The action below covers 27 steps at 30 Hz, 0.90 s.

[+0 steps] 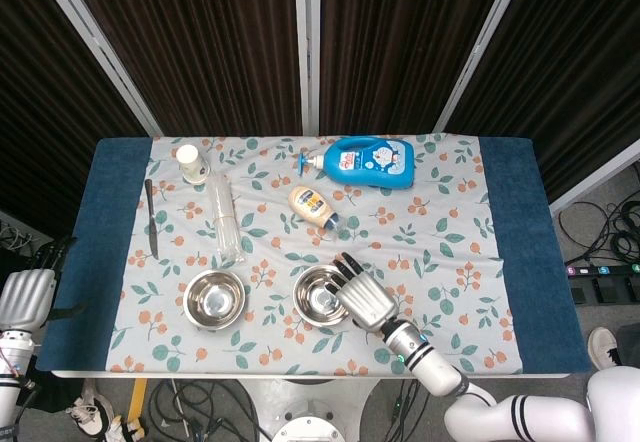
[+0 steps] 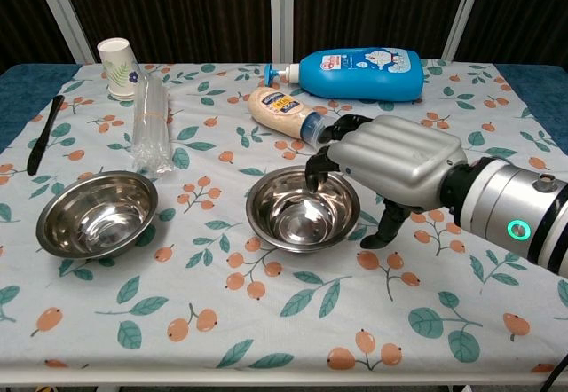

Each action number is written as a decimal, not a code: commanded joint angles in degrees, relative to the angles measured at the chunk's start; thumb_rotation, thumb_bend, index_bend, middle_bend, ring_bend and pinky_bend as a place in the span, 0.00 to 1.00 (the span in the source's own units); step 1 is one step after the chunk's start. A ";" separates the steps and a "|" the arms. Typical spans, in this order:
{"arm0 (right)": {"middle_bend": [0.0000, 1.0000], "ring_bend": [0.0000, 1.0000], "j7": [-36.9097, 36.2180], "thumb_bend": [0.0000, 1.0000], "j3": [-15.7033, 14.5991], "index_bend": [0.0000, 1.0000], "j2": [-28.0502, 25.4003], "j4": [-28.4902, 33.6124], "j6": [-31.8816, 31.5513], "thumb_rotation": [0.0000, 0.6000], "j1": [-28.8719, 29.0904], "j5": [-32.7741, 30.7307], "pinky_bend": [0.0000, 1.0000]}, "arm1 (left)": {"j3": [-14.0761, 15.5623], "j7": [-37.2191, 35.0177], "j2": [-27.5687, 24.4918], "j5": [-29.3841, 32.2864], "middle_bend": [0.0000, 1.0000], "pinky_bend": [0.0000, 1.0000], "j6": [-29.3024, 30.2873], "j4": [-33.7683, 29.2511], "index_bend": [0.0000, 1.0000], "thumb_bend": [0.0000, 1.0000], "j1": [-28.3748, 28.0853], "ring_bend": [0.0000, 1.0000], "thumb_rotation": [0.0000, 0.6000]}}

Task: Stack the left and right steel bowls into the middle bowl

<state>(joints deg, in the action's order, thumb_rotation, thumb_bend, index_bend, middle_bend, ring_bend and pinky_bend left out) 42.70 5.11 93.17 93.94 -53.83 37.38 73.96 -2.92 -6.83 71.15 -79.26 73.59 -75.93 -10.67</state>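
Note:
In the middle of the table sits a steel bowl (image 1: 318,295) (image 2: 297,210) with the former right bowl nested inside it; they read as one stack. My right hand (image 1: 362,297) (image 2: 390,157) hovers over the stack's right rim with its fingers apart, fingertips at the rim and thumb down beside the bowl, holding nothing. The left steel bowl (image 1: 215,298) (image 2: 96,213) stands alone on the floral cloth. Beyond the table's left edge my left hand (image 1: 25,297) hangs with its fingers extended and nothing in it.
Behind the bowls lie a mayonnaise bottle (image 1: 314,207) (image 2: 288,113) and a blue detergent bottle (image 1: 368,162) (image 2: 359,62). A bundle of clear plastic straws (image 1: 225,217) (image 2: 151,126), a paper cup (image 1: 190,162) (image 2: 118,66) and a black knife (image 1: 151,217) (image 2: 43,146) occupy the back left.

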 commanded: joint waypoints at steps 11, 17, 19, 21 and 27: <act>0.22 0.02 -2.75 0.00 2.17 0.21 -17.20 17.97 -12.88 1.00 -5.02 2.93 0.00 | 0.42 0.06 2.10 -8.61 0.27 0.34 8.12 0.84 0.26 0.12 -0.35 0.19 1.00; 0.24 0.02 -12.63 0.00 5.03 0.21 -25.38 17.87 -16.88 1.00 -9.14 -1.96 0.00 | 3.34 5.40 -0.78 -11.25 0.27 0.35 2.50 -3.51 0.26 0.12 -2.85 0.19 1.00; 0.24 0.02 -16.23 0.00 5.23 0.21 -27.86 16.83 -17.80 1.00 -10.79 -3.01 0.00 | 3.82 7.00 -1.50 -12.05 0.27 0.35 1.59 -5.16 0.27 0.12 -3.53 0.19 1.00; 0.24 0.02 -19.72 0.00 5.05 0.21 -29.52 15.48 -18.75 1.00 -12.40 -3.08 0.00 | 4.30 8.05 -1.56 -13.08 0.27 0.36 1.39 -6.46 0.27 0.12 -3.92 0.19 1.00; 0.22 0.02 -24.92 0.00 4.49 0.21 -32.63 12.36 -18.37 1.00 -14.13 -2.66 0.00 | 5.81 7.77 0.26 -15.67 0.35 0.44 2.63 -8.58 0.41 0.15 -3.69 0.28 1.00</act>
<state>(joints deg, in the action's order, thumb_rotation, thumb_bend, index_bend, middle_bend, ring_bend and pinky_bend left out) 18.57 9.62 61.30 106.90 -72.20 23.79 71.40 2.29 0.28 70.83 -94.14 75.87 -84.14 -14.41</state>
